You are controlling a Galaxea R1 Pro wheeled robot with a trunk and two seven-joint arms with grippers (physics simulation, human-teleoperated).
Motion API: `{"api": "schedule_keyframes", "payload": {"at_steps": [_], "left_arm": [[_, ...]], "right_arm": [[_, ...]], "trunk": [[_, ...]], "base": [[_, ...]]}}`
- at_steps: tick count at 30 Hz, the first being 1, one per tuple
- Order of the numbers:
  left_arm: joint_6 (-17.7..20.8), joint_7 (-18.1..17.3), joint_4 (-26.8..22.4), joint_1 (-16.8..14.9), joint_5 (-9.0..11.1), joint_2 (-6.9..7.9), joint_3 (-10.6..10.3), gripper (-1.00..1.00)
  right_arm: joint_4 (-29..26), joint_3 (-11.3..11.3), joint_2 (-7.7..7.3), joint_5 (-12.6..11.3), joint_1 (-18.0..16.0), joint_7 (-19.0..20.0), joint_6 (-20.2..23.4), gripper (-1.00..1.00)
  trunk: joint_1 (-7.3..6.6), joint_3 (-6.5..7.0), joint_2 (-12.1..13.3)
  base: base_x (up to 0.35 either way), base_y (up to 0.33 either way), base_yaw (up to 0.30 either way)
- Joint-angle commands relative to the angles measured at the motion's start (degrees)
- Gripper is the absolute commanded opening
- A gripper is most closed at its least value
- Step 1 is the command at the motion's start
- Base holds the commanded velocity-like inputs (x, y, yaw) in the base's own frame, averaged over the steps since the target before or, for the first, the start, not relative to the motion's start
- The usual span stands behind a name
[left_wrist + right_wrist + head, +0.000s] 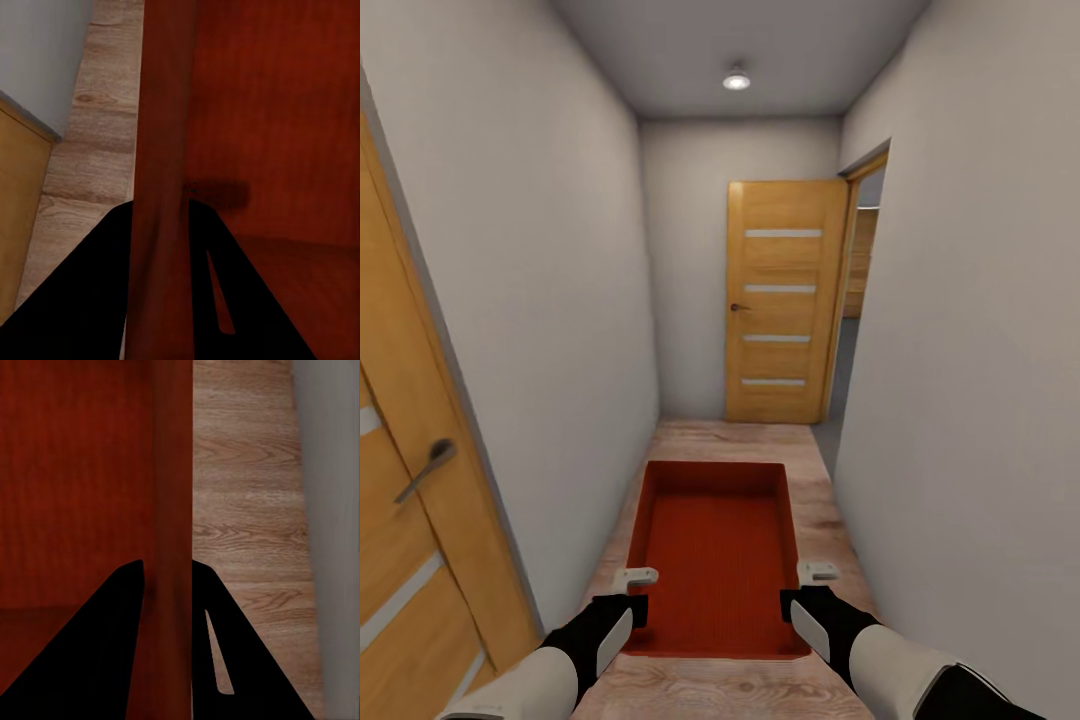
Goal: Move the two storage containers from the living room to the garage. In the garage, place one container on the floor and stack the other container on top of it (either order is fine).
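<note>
Left pincer (628, 590), right pincer (812, 588) each clamp storage container (715, 560) side walls, arms forward.

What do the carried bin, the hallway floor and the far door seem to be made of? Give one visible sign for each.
Storage container: probably plastic; uniform orange-red, smooth thin walls, finely ribbed bottom. Floor: wood planks or wood-look laminate; pale grain and knots show in the wrist views. Far door: honey-toned wood or veneer with four pale horizontal strips, perhaps frosted glass.
</note>
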Motion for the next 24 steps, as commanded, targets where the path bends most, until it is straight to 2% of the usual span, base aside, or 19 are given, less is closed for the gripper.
{"api": "schedule_keyframes", "payload": {"at_steps": [1, 24], "left_arm": [[0.50, 0.63, 0.06, 0.07, -0.42, 0.26, -0.40, -1.00], [0.49, 0.63, 0.06, 0.07, -0.45, 0.26, -0.40, -1.00]], "right_arm": [[-0.15, -0.43, -0.20, 1.80, -0.06, -0.56, -2.21, -1.00], [-0.15, -0.43, -0.20, 1.80, -0.06, -0.56, -2.21, -1.00]], "trunk": [[0.05, -0.02, -0.04], [0.05, -0.02, -0.04]], "base": [[0.323, 0.000, -0.002], [0.323, 0.000, 0.000]]}}
